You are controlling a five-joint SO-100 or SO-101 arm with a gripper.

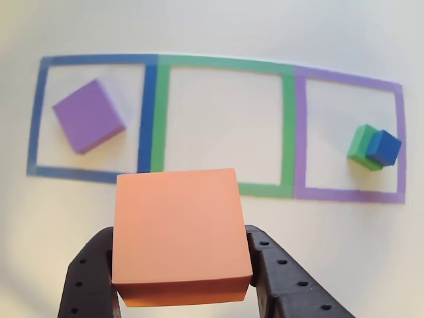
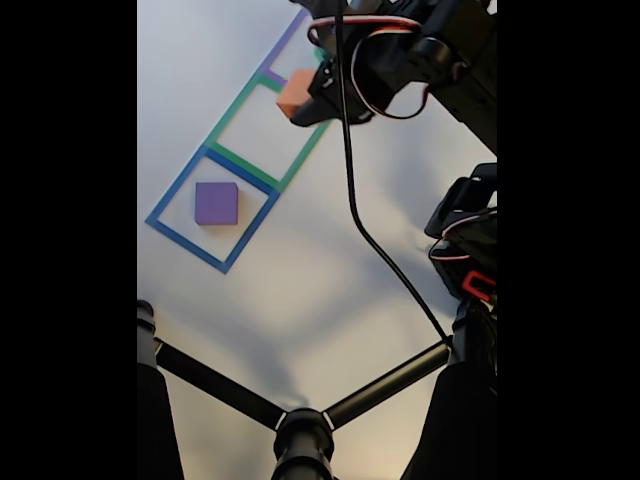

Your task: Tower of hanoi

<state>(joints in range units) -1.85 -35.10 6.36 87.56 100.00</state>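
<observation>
Claw [image 1: 182,281] clamped on the orange block [image 1: 177,228], held clear above the tabletop [image 1: 218,26] near the green square [image 1: 224,126]. Transfer step in hand; next: lower squarely into a square, then release.

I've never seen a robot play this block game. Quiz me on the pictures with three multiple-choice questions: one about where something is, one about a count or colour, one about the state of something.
1. Where does the purple block lie?
A. in the blue square
B. in the green square
C. in the gripper

2. How many blocks are in the purple square?
A. none
B. two
C. four

3. What is the gripper doing?
A. hanging open and empty
B. holding the orange block
C. pressing on the purple block

Answers:
1. A: the purple block sits inside the blue square.
2. B: a small blue block and a green block sit together in the purple square; the blue one seems to be on top.
3. B: the gripper has a finger on each side of the orange block.
</observation>
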